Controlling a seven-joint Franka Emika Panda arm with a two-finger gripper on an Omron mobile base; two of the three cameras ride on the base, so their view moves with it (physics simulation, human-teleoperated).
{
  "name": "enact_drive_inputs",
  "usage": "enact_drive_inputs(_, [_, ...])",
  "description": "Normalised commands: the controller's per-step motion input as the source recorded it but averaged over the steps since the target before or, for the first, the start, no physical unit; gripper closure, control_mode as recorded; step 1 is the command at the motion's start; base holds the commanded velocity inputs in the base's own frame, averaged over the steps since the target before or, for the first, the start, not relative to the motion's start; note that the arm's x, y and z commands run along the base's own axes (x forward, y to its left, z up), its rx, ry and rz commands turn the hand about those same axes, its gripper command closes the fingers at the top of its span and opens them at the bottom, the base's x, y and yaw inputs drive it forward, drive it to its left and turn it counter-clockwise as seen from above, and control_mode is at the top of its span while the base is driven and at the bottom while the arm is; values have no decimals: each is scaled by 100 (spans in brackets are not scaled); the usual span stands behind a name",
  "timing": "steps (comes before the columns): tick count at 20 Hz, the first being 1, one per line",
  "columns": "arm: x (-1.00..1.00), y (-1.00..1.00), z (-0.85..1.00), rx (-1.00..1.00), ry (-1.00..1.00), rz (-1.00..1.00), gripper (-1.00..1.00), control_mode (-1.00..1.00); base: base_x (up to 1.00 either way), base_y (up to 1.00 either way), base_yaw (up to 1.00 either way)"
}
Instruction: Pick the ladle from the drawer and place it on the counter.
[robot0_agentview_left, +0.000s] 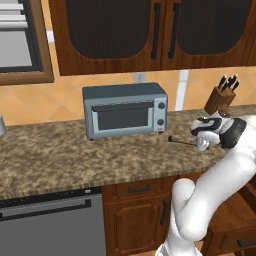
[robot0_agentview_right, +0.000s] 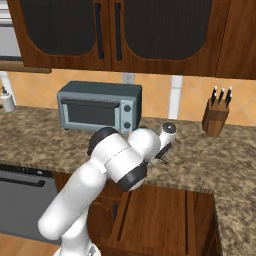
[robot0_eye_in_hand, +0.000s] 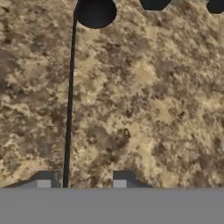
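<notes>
Taking the toaster oven as the landmark, the counter is stretching well out to its left, where a dark-fronted appliance is sitting under the stone edge below and left of the oven. The oven itself is standing on the counter against the orange wall, under the dark-paneled upper cabinets.

Just to the right of the toaster oven and slightly in front of it, the ladle is lying flat on the counter, its thin handle running away from the oven toward the arm. In the hand view the ladle is showing as a thin dark line across the speckled stone, with its round bowl at the top.

Farther right of the oven, the gripper is hovering over the ladle's far end. In the hand view the gripper is showing its two fingertips spread apart, with the handle passing just beside the left tip; whether the tip is touching it cannot be told.

Below and right of the oven, in the right base view, the drawer is standing pulled out from under the counter. Farthest right of the oven, the knife block is standing on the counter near the wall.
</notes>
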Motion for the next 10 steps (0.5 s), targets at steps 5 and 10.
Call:
enact_drive_inputs(5, [31, 0, -31, 0, 0, 0, -100, -100, 0, 0, 0])
enact_drive_inputs(10, [-50, 4, 0, 1, -13, 3, -100, -100, 0, 0, 0])
